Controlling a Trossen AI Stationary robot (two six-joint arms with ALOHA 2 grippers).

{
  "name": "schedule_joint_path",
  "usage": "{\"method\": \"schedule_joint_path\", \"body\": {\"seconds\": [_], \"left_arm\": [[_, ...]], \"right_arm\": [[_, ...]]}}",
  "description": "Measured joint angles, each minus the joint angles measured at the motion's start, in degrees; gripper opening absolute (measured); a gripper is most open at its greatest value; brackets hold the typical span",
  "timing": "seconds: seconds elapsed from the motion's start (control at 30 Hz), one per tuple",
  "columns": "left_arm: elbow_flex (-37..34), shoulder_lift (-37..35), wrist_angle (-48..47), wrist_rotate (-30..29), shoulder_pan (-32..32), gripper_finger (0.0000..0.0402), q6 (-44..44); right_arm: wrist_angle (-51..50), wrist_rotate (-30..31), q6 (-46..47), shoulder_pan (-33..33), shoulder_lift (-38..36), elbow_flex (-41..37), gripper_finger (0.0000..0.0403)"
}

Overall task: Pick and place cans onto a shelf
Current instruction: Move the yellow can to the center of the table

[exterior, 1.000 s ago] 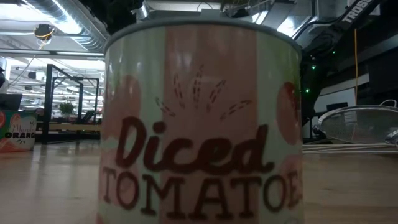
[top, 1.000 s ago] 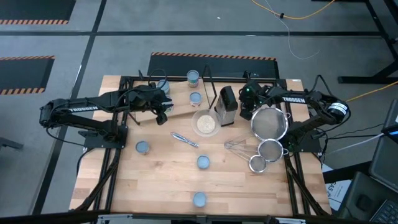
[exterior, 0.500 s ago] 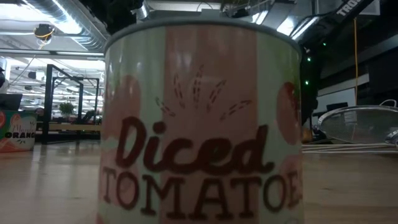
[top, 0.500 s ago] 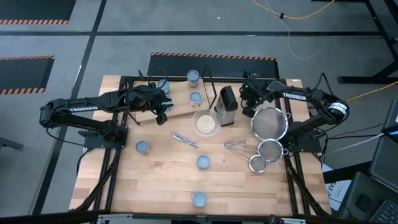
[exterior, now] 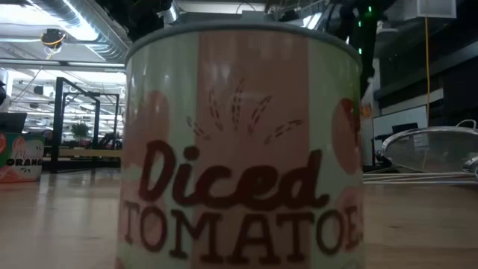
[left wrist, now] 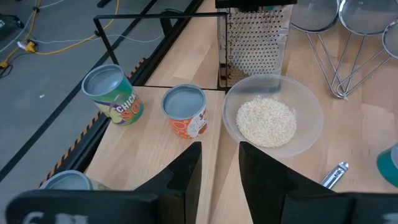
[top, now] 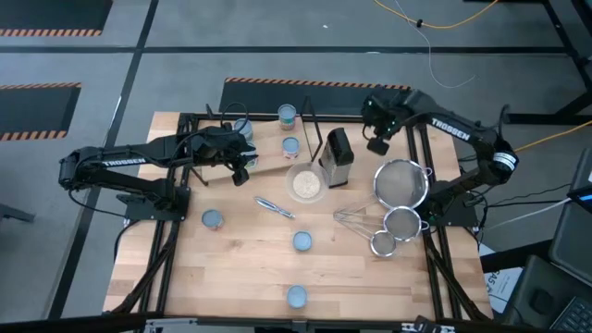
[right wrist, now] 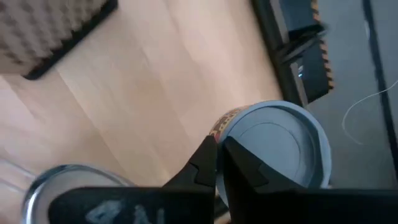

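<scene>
My right gripper [top: 377, 145] hangs high over the table's far right part, shut on a can [right wrist: 280, 146] with a pale blue-grey top and an orange side label. In the low view only a slice of that can [exterior: 364, 110] shows, up in the air. My left gripper [left wrist: 219, 168] is open above the pale wooden shelf [left wrist: 155, 140] at the far left. On the shelf stand a green-labelled can [left wrist: 112, 93], an orange-labelled can [left wrist: 185, 109] and one more can [left wrist: 65, 180]. Three loose cans [top: 212, 219] [top: 302, 240] [top: 296, 295] stand upright on the table. My right gripper has its two fingers closed together at the edge of the can's top rim [right wrist: 229, 134], coming from above and pointing steeply down. The can hangs at the fingertips, lifted clear of the table. How much of the rim lies between the fingers is hidden by the fingers themselves.
A bowl of rice [top: 305, 183], a box grater [top: 338, 157], nested metal strainers [top: 401, 185], a whisk [top: 356, 217] and a small metal tool [top: 275, 207] lie mid-table and right. A "Diced Tomatoes" can [exterior: 239, 149] fills the low view.
My right gripper has risen steeply from the table near the grater and shifted toward the far edge, staying shut. The orange-labelled can has come up with it, lifted clear of the tabletop.
</scene>
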Motion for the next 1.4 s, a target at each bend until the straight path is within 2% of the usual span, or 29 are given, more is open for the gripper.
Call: {"method": "schedule_joint_path", "body": {"seconds": [0.2,0.43,0.7,0.87,0.93,1.17,1.4], "left_arm": [[0.0,0.0,0.0,0.0,0.0,0.0099,0.0],[0.0,0.0,0.0,0.0,0.0,0.0099,0.0],[0.0,0.0,0.0,0.0,0.0,0.0099,0.0],[0.0,0.0,0.0,0.0,0.0,0.0099,0.0],[0.0,0.0,0.0,0.0,0.0,0.0099,0.0],[0.0,0.0,0.0,0.0,0.0,0.0099,0.0],[0.0,0.0,0.0,0.0,0.0,0.0099,0.0]], "right_arm": [[-6.5,0.1,0.1,3.6,-0.1,13.3,0.0014],[-7.0,-0.4,0.1,14.2,-0.1,23.0,0.0015],[-0.5,-0.6,0.1,29.8,0.5,22.6,0.0015],[1.7,-0.6,0.0,36.7,3.8,22.5,0.0015],[3.2,-1.8,-0.1,38.5,5.7,22.5,0.0015],[10.6,-13.1,-3.0,43.3,13.7,22.5,0.0015],[18.6,-16.1,-10.2,46.8,22.4,22.5,0.0015]]}}
